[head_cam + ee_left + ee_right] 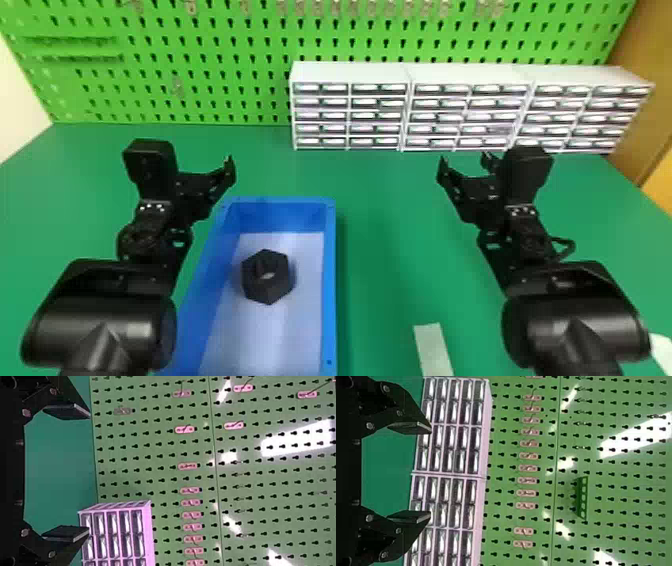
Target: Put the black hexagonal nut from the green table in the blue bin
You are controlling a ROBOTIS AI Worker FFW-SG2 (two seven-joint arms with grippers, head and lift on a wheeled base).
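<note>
The black hexagonal nut (268, 290) lies inside the blue bin (328, 280), on its pale floor toward the far half. Left of the bin's far end, above the green table (390, 240), is my left gripper (227, 172); in the left wrist view the left gripper (85, 473) has its two fingers wide apart and nothing between them. Well to the right of the bin is my right gripper (462, 167); in the right wrist view the right gripper (431, 472) is open too, holding nothing. Neither gripper touches the nut.
White drawer cabinets (410, 72) stand along the table's back, right of centre, before a green pegboard (200, 65) with hooks. A pale strip (434, 350) lies near the front, between the bin and the right arm. Something white (662, 345) sits at the right edge.
</note>
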